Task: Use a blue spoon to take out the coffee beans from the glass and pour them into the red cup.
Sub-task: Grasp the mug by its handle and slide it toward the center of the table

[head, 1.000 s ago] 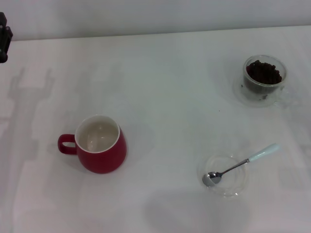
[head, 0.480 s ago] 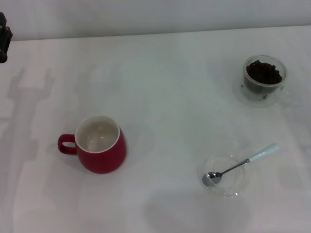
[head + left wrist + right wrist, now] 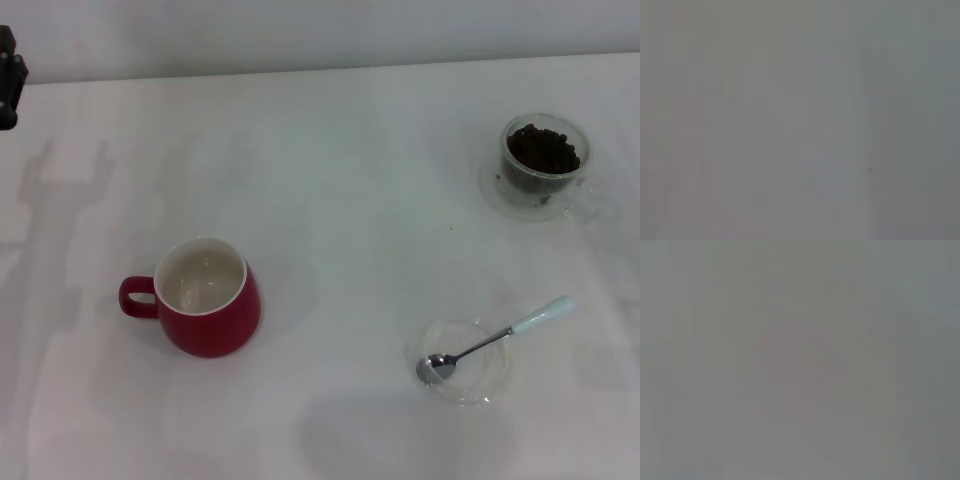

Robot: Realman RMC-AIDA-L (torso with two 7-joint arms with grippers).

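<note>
Neither tool's state shows; left tool (image 3: 8,75) sits at ten o'clock. Nothing started: blue spoon (image 3: 495,341), five o'clock, needs grasping.

Only one part of the robot is visible. In the head view, a small section of the left arm (image 3: 8,75) appears at the upper left edge of the frame. It is black with a matte finish. Its outline is blocky and stepped, with a narrower upper segment above a wider lower segment. No cables, screws or markings can be made out on it. Both wrist views show a uniform grey field without any robot part.
</note>
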